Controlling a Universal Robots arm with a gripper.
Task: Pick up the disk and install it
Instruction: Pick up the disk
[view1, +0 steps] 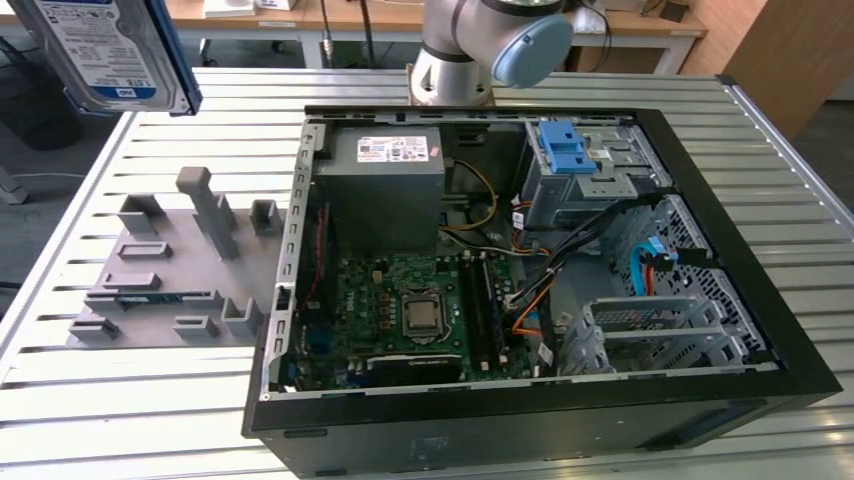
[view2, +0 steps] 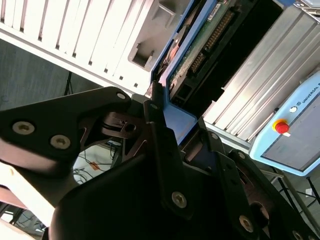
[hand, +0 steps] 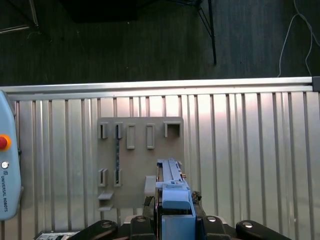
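The disk (view1: 114, 50), a silver drive with a white-and-blue label and a blue rail frame, hangs high over the far-left corner of the table in the exterior view, well clear of the open computer case (view1: 747, 330). In the second wrist view my gripper (view2: 180, 117) is shut on the disk (view2: 200, 45), black fingers (view2: 156, 115) pressing on its blue frame. The first wrist view looks down the disk's edge (hand: 172, 192), with my gripper (hand: 175, 222) clamped on it above the grey holder plate (hand: 135, 165).
The grey holder plate (view1: 174, 260) with upright slots lies left of the case on the slatted metal table (view1: 134, 400). Inside the case are a power-supply box (view1: 387, 180), a motherboard (view1: 414, 310), a light-blue latch (view1: 567, 150) and a metal drive cage (view1: 654, 330). A teach pendant (view2: 295, 130) rests at the table's edge.
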